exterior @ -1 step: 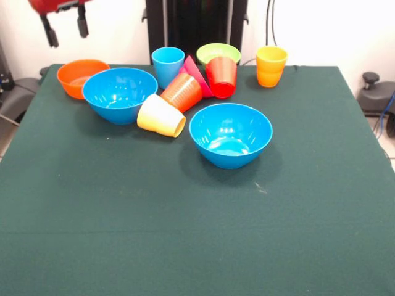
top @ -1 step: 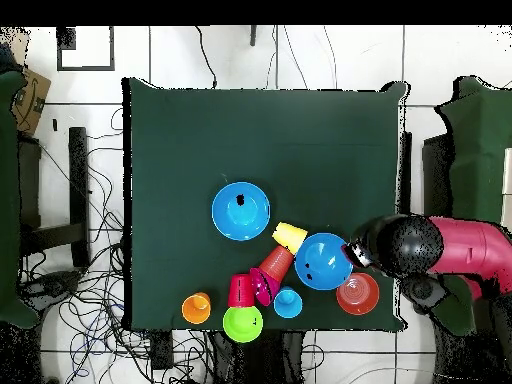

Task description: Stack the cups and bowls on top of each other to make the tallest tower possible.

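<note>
My gripper hangs open and empty high at the upper left, above and left of the orange bowl. No cup or bowl stands on another. One blue bowl sits beside the orange one, the other blue bowl nearer the middle. A pale yellow cup and an orange cup lie on their sides between them. Behind are a light blue cup, a pink-red bowl tipped on edge, a red cup, a lime-green bowl and a yellow-orange cup.
From above, the arm's black and red head hangs over the table's right edge beside the orange bowl and a blue bowl. The green cloth stretches broadly toward the front edge. Cables lie on the floor around the table.
</note>
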Controlling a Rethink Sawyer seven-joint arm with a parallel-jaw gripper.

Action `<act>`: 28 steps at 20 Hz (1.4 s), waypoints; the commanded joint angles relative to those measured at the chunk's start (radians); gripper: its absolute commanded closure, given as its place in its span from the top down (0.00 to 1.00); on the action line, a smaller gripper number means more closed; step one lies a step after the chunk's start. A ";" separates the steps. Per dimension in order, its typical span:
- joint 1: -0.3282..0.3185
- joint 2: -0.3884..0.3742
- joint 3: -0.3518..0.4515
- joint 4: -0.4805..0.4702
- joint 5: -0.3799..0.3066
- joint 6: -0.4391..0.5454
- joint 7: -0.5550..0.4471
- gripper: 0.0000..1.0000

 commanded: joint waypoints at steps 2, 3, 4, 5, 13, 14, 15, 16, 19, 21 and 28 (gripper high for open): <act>0.057 -0.094 0.047 0.187 0.030 -0.130 0.035 1.00; 0.061 -0.102 0.046 0.204 0.037 -0.148 0.053 1.00; 0.080 -0.100 0.037 0.209 0.036 -0.164 0.080 1.00; 0.099 -0.098 0.028 0.213 0.034 -0.180 0.106 1.00; 0.237 -0.085 -0.060 0.208 0.040 -0.250 0.257 1.00; 0.248 -0.078 -0.070 0.204 0.042 -0.254 0.266 1.00; 0.259 -0.077 -0.079 0.206 0.044 -0.260 0.278 1.00; 0.271 -0.076 -0.088 0.207 0.047 -0.266 0.291 1.00; 0.317 -0.082 -0.115 0.217 0.056 -0.281 0.334 1.00; 0.347 -0.087 -0.129 0.223 0.061 -0.287 0.366 1.00; 0.429 -0.115 -0.153 0.236 0.088 -0.276 0.442 1.00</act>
